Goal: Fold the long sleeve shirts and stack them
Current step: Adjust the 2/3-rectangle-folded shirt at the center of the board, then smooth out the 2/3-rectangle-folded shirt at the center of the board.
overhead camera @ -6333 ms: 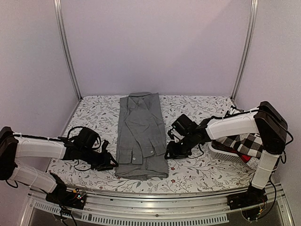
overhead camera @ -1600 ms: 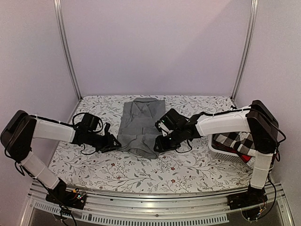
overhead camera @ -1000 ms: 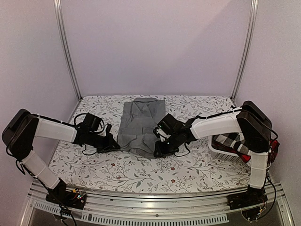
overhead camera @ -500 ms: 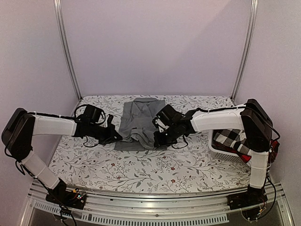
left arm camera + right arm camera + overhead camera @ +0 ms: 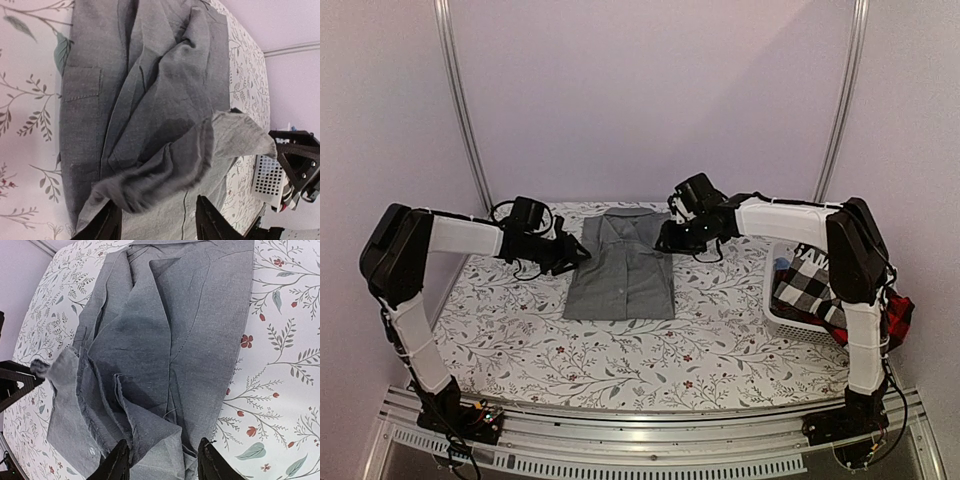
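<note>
Left wrist view: the left end effector (image 5: pixel 156 210) hangs over the grey shirt (image 5: pixel 150 90) with its fingers (image 5: pixel 111 222) part-way open. A rumpled, blurred fold of the cloth lies in the gap between them and reaches the finger on the picture's left. The pads are not closed on it. From that gap a raised strip of the shirt's edge runs away to a loose corner. Beyond the corner, the other arm's black fingers show, with a white basket (image 5: pixel 267 180) just behind them. Ahead of the fingers the shirt lies flat on the flowered counter (image 5: pixel 25 100), one pocket showing.

Right wrist view: the right end effector (image 5: pixel 162 447) is likewise part-way open. Its two fingers (image 5: pixel 120 460) stand apart, and a bunched fold of grey cloth sits between them, not pinched. The shirt spreads out ahead of it, creased down the middle. Far to the picture's left, a lifted corner of cloth sits against the left arm's fingers.

Top external view: both end effectors sit low at the far end of the grey shirt, one at each side edge near the collar. The shirt stretches from between them toward the arm bases as a neat rectangle on the counter. On the right arm's inner side, the basket holds a black-and-white checked shirt (image 5: pixel 810 285), and a red-and-black checked shirt (image 5: pixel 897 315) hangs behind that arm's upright link.
</note>
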You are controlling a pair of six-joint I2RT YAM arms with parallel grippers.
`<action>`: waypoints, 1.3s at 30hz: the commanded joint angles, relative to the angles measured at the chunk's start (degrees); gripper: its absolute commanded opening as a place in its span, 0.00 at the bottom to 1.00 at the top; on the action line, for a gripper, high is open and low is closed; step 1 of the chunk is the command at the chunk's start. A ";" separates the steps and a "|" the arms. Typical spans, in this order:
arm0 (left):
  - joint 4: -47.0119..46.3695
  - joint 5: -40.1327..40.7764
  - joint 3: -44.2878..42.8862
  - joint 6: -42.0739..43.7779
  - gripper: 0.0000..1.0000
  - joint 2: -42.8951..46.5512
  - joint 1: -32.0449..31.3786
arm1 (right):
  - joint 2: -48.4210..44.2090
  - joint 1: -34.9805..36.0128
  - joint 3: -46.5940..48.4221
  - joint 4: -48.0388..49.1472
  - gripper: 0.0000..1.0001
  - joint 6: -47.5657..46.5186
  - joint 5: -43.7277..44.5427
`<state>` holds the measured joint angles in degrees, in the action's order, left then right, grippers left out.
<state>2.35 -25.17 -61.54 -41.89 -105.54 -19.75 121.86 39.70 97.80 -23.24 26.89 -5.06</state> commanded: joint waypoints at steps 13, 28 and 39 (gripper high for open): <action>0.71 5.71 1.62 3.69 0.51 9.20 1.36 | -7.22 2.77 0.00 -3.42 0.69 -3.05 12.27; -5.38 0.65 1.12 2.29 0.22 1.17 -3.32 | 2.72 6.09 9.73 -0.24 0.39 -6.68 -1.11; -5.57 -0.97 -3.41 2.03 0.21 -5.95 -3.55 | 12.79 0.61 10.65 -0.68 0.35 -4.02 -0.52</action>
<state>-1.87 -25.12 -62.94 -39.94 -110.39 -22.98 132.99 43.42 110.63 -23.49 21.12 -5.30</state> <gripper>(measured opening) 0.209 0.356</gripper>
